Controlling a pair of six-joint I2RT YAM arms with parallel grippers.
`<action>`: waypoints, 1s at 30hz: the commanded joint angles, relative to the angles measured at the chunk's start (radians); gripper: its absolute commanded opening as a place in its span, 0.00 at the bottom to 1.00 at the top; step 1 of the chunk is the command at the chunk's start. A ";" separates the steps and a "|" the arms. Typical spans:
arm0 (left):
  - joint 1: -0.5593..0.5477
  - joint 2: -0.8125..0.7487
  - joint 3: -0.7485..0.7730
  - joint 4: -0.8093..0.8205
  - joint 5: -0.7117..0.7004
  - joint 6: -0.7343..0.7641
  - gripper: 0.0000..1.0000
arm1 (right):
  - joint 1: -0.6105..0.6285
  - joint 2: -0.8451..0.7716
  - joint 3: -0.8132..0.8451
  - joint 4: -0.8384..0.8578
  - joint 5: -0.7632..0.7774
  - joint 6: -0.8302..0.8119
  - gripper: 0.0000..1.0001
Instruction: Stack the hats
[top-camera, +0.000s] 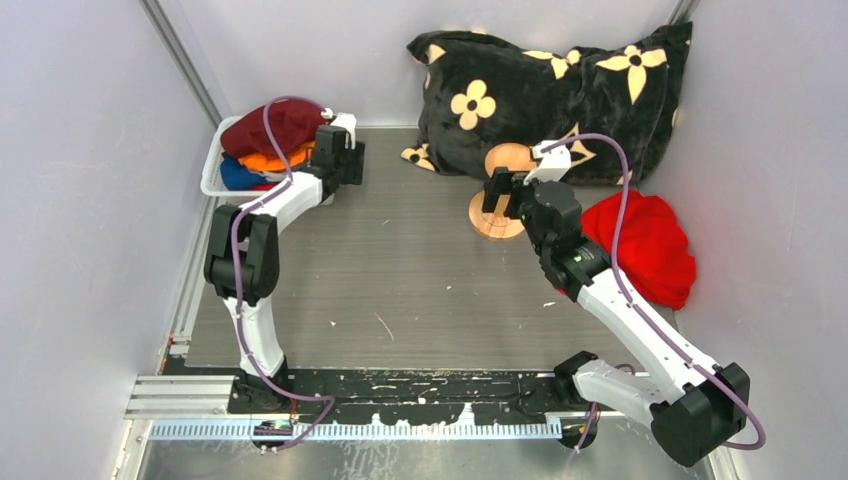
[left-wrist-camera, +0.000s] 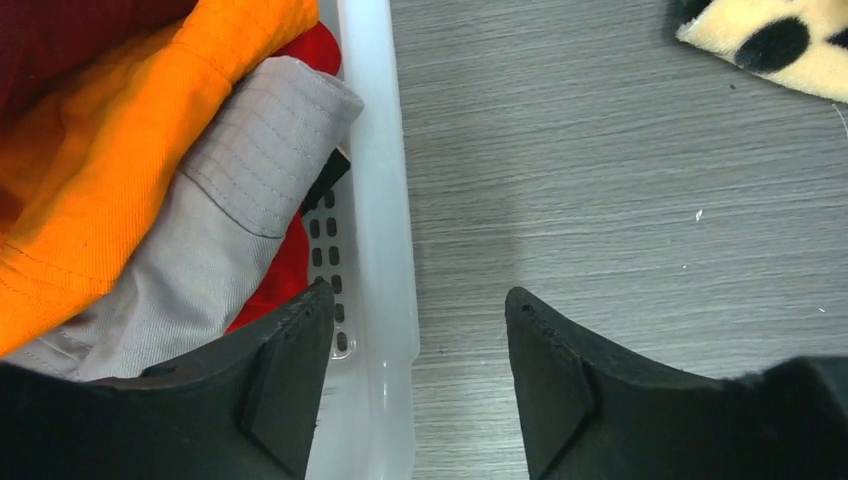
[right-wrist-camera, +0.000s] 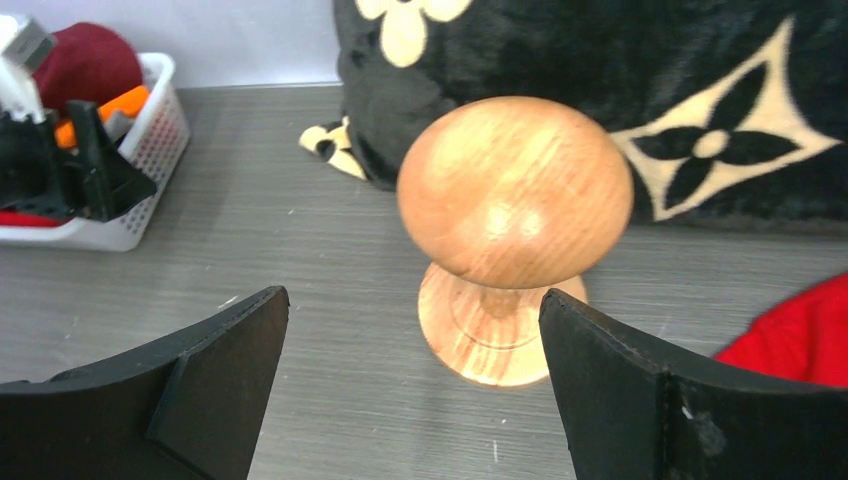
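Note:
Several hats lie piled in a white basket (top-camera: 212, 172) at the far left: a maroon hat (top-camera: 285, 122) on top, an orange hat (top-camera: 275, 158) under it, a blue hat (top-camera: 235, 176) lower down. The left wrist view shows the orange hat (left-wrist-camera: 90, 190), a pale grey hat (left-wrist-camera: 230, 210) and a red hat (left-wrist-camera: 280, 280) against the basket rim (left-wrist-camera: 375, 150). My left gripper (left-wrist-camera: 420, 300) is open and empty, its jaws standing either side of that rim. My right gripper (right-wrist-camera: 415, 300) is open and empty just in front of a wooden stand (right-wrist-camera: 515, 190).
A black pillow (top-camera: 550, 90) with cream flowers leans against the back wall behind the wooden stand (top-camera: 510, 157). A bright red cloth bundle (top-camera: 645, 245) lies at the right, beside my right arm. Walls close in on the left and right.

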 joint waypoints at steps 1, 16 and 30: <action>-0.001 -0.081 0.048 -0.020 0.021 -0.015 0.65 | 0.002 0.002 0.071 0.005 0.143 0.012 1.00; -0.195 -0.237 0.142 -0.158 0.046 -0.079 0.72 | -0.319 0.112 0.176 -0.084 -0.119 0.195 1.00; -0.273 -0.283 -0.008 0.042 0.105 -0.228 0.72 | -0.425 0.331 0.271 0.064 -0.438 0.285 1.00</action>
